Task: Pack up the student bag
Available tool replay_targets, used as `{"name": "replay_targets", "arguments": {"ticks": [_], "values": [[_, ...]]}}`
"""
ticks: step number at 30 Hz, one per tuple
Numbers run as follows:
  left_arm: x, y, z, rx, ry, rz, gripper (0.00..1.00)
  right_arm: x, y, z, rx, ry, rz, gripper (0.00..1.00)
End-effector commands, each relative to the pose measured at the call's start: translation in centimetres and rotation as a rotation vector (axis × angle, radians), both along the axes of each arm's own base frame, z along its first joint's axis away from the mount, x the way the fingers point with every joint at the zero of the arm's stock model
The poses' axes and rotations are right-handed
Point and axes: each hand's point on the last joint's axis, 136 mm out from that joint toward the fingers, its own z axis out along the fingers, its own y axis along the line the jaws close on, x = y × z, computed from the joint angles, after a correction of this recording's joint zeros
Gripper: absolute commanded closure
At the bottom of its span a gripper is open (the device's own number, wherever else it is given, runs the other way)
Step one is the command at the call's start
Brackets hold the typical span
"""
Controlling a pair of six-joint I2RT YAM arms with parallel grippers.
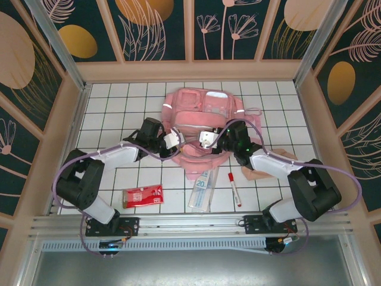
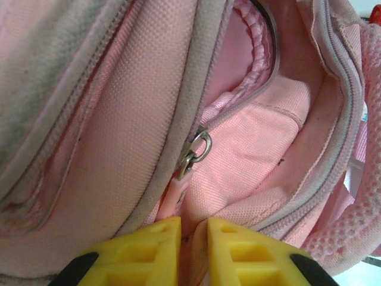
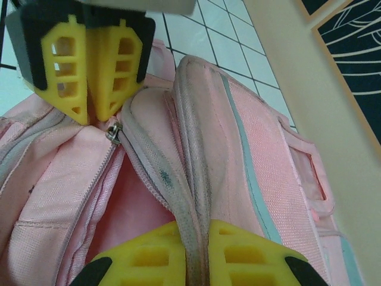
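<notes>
The student bag, a pink backpack, lies at the back middle of the tiled table with its near edge lifted between both grippers. My left gripper is slightly open at the pink zip pull hanging from the metal slider. In the right wrist view its yellow fingers sit just above that slider. My right gripper is shut on the grey-edged zip seam of the bag, beside the parted opening with pink lining. From above, the left gripper and the right gripper sit close together.
On the near tiles lie a red packet, a clear flat pack and a red marker. A small beige pouch lies partly under my right arm. Raised walls enclose the table on three sides.
</notes>
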Motion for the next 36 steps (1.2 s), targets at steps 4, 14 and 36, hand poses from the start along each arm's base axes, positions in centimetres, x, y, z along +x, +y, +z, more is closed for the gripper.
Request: {"name": "replay_targets", "arguments": {"ticks": [4,14,36], "values": [[1.6,-0.7,2.6,-0.065,-0.126,-0.023,0.75,-2.2,2.1,4.2,0.097,-0.121,0.137,1.00],[2.4,0.6,4.5,-0.209,-0.103,0.185,0.59,-2.5,2.1,4.3,0.111,-0.105,0.144,1.00],[-1.0,-4.0,5.7,-0.362,0.093,-0.147,0.63,-4.0,3.7,3.3,0.106,-0.083,0.189,1.00]]}}
